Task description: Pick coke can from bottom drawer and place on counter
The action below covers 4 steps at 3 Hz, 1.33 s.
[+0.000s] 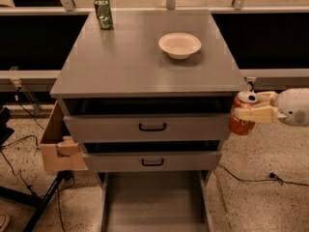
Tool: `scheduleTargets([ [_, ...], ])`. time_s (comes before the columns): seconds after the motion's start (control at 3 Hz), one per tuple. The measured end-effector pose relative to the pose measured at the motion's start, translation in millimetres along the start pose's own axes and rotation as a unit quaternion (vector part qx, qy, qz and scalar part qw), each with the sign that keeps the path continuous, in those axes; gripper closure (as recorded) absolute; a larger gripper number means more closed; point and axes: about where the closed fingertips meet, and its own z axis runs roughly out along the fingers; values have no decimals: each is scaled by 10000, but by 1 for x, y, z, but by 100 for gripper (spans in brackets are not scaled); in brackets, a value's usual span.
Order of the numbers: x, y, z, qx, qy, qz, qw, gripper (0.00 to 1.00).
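Note:
My gripper comes in from the right edge and is shut on the coke can, a red-orange can with a silver top. It holds the can upright in the air just right of the cabinet, level with the top drawer and a little below the counter. The bottom drawer stands pulled out at the bottom of the view, and its visible grey floor is bare.
A green can stands at the counter's back left. A white bowl sits right of centre on the counter. A cardboard box hangs at the cabinet's left side. Cables lie on the speckled floor.

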Motion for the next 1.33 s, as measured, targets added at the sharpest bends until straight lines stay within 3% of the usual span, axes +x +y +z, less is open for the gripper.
scheduleTargets([
  [0.33,-38,-7,-16,513,-147,-93,9985,100],
  [0.67,-68,-16,-15,1004,-530,-223,9933,100],
  [1.33,-117,-41,10,1822,-998,-405,9773,100],
])
